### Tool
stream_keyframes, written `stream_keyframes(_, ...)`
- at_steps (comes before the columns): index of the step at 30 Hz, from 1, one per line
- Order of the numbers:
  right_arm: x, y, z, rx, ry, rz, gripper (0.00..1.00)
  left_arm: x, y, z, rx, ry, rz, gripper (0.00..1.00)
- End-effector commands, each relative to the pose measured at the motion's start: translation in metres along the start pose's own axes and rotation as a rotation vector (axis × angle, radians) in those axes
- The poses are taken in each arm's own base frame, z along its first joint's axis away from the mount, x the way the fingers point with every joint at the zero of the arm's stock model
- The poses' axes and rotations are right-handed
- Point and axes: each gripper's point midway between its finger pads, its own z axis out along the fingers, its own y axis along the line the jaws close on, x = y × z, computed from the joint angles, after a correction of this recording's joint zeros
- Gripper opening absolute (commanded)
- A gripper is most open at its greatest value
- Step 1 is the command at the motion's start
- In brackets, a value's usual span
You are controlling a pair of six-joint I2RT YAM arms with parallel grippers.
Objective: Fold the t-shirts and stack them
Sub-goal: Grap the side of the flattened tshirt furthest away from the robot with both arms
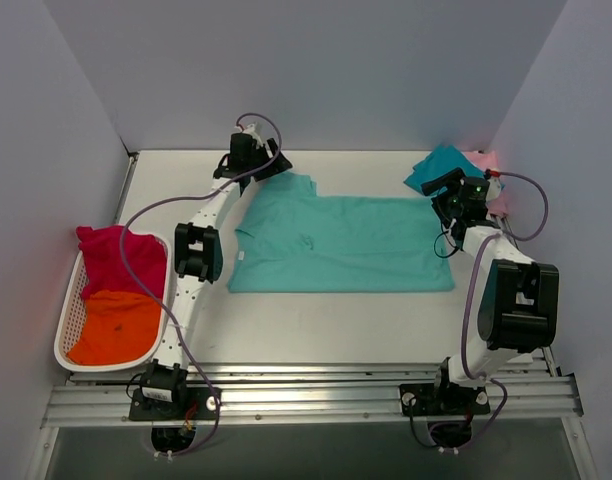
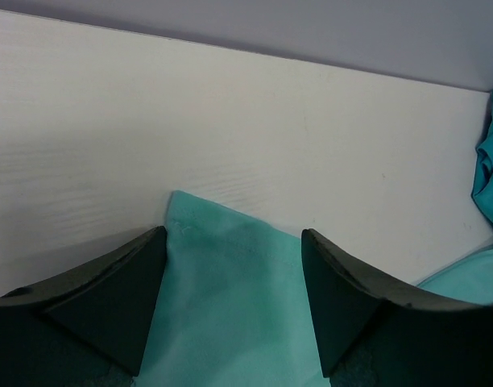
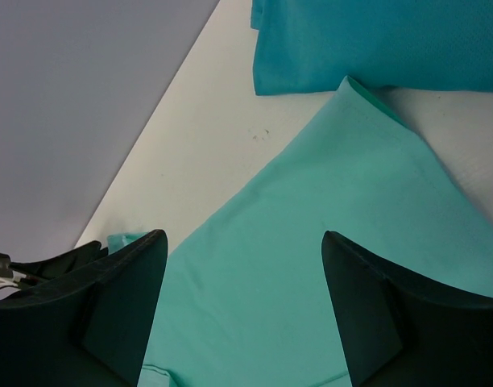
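Lavender walls close in a white table. At its centre a mint-green shirt lies spread flat, collar toward 9 o'clock and hem toward 3 o'clock. A darker teal shirt sits bunched in the corner at 1 o'clock, with a pale pink shirt showing at its right side. At 9 o'clock a white mesh basket holds a magenta-red shirt on the far side and an orange shirt on the near side.

At 11 o'clock the left gripper hangs over the mint-green shirt's far sleeve, its fingers spread, with the sleeve corner lying flat between them. At 2 o'clock the right gripper is over the hem end of the same shirt, its fingers spread wide and pinching nothing. The teal shirt is just beyond it.
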Motion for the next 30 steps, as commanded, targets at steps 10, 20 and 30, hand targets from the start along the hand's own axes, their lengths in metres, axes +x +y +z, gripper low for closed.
stream_keyframes(10, -0.005, 0.003, 0.003, -0.033, -0.01, 0.009, 0.73, 0.023, 0.012, -0.005, -0.05, 0.09, -0.004, 0.43)
stream_keyframes(20, 0.01, -0.031, 0.034, 0.054, 0.029, 0.011, 0.72, 0.009, 0.046, -0.024, -0.138, 0.088, -0.007, 0.02)
stream_keyframes(30, 0.006, -0.041, 0.091, 0.126, 0.034, -0.025, 0.7, 0.007, 0.071, -0.039, -0.157, 0.122, -0.009, 0.02)
